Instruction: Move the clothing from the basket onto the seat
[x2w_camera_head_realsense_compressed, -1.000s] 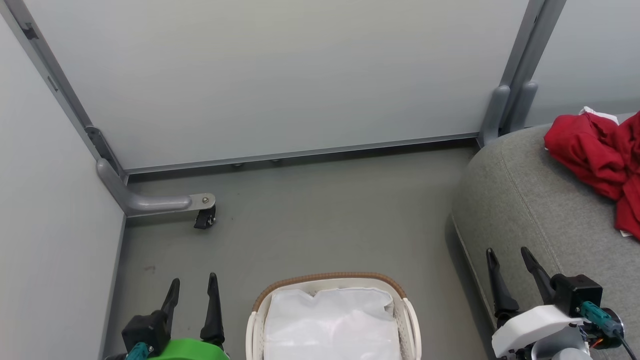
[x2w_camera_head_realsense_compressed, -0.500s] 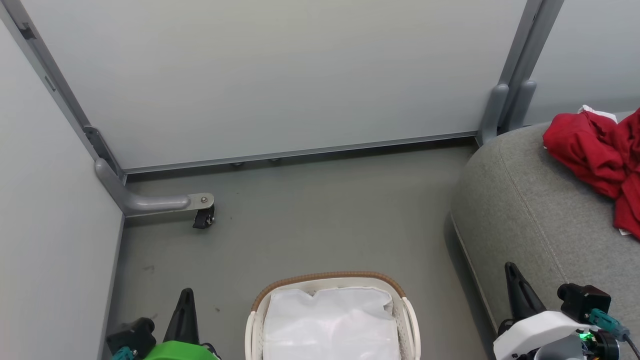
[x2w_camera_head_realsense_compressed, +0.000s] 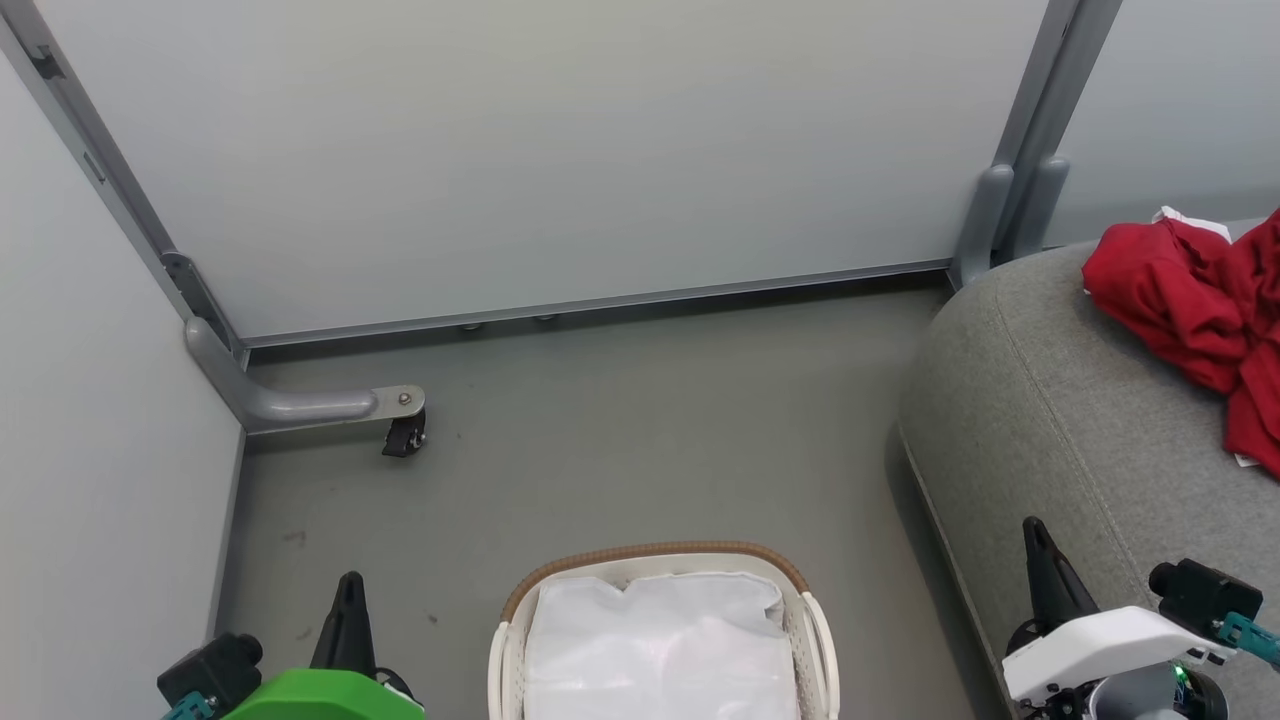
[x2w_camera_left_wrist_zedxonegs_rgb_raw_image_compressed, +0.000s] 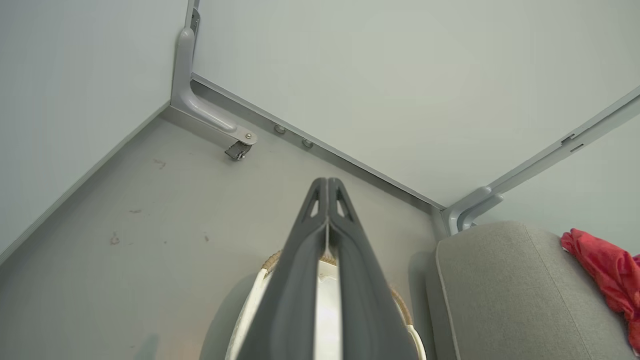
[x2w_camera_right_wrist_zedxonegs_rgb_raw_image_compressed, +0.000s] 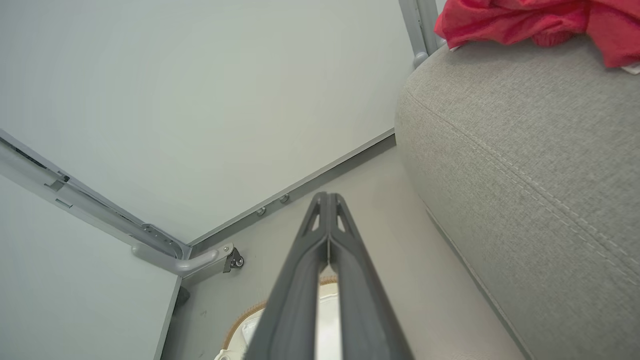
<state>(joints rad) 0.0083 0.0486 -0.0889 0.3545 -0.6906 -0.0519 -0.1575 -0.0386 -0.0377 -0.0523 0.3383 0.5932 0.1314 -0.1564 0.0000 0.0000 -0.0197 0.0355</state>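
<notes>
clothing (x2w_camera_head_realsense_compressed: 1190, 300) on seat (x2w_camera_head_realsense_compressed: 1040, 400), well beyond right pincer (x2w_camera_head_realsense_compressed: 1035, 535)

basket (x2w_camera_head_realsense_compressed: 655, 553) on the floor (x2w_camera_head_realsense_compressed: 620, 430) at front centre, seat (x2w_camera_head_realsense_compressed: 1040, 420) to its right, clothing (x2w_camera_head_realsense_compressed: 1180, 290) on the seat

Grey floor (x2w_camera_head_realsense_compressed: 620, 440) carries the basket (x2w_camera_head_realsense_compressed: 655, 552) at near centre, the seat (x2w_camera_head_realsense_compressed: 1050, 420) at right, and a partition's caster foot (x2w_camera_head_realsense_compressed: 405, 438) at far left. Red clothing (x2w_camera_head_realsense_compressed: 1190, 290) lies heaped on the seat's far right part; a white liner (x2w_camera_head_realsense_compressed: 660, 640) lies in the basket
</notes>
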